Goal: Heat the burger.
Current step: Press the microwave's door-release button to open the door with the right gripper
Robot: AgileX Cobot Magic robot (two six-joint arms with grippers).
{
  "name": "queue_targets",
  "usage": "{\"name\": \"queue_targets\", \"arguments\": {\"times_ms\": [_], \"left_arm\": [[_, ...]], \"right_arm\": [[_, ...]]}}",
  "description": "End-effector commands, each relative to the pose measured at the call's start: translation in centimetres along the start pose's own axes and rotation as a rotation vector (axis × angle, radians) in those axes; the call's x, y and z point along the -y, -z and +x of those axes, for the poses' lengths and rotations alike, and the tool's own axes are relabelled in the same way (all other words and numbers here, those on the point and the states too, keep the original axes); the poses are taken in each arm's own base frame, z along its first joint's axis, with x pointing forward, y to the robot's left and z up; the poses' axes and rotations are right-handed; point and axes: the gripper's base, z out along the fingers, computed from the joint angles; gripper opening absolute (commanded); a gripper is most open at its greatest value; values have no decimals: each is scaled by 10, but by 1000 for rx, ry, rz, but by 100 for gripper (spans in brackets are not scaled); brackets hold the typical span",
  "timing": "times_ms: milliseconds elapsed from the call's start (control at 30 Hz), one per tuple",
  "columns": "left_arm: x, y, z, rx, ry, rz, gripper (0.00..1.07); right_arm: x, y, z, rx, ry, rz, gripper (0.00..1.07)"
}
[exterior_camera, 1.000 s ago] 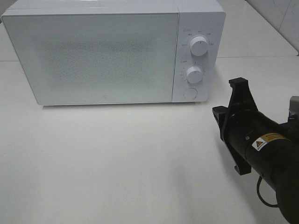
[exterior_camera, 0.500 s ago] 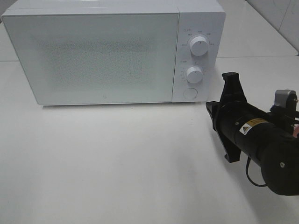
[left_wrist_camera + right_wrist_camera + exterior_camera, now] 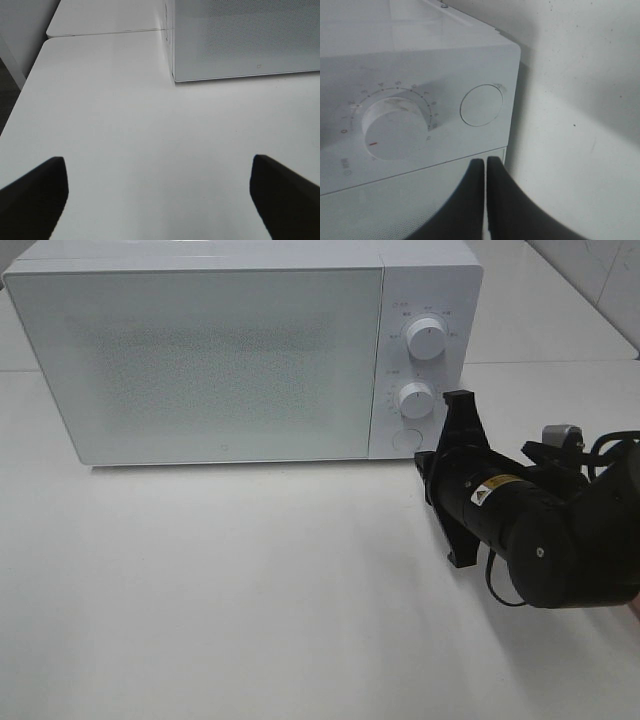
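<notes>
Right tool [image 3: 485, 161], pressed together into one blunt tip, aims at the round button [image 3: 481, 105] just ahead on the microwave [image 3: 420, 55], probably to push it. Left tool [image 3: 156, 165] is spread and idle.

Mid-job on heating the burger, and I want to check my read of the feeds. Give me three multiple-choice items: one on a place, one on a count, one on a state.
1. Where is the right claw?
A) at the microwave's front right, near the round button
B) at the door's far left edge
C) above the microwave's roof

2. How many rotary knobs does the microwave have?
A) one
B) four
C) two

3. How does the left claw stand?
A) shut on a burger
B) open, holding nothing
C) shut, holding nothing

Answers:
1 A: the right wrist view shows it close by the button.
2 C: the high view shows an upper knob and a lower knob.
3 B: the left wrist view shows it spread wide over the table.
</notes>
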Motion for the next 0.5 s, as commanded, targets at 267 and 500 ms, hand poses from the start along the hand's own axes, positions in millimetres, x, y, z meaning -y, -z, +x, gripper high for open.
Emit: {"name": "queue_targets", "arguments": {"times_ms": [267,500], "left_arm": [[0,2,1,18,1,-3,91],[0,2,1,18,0,-3,91]], "right_arm": [[1,-28,10,-6,-2,-6,0],[3,-45,2,27,-15,-7,0]]}}
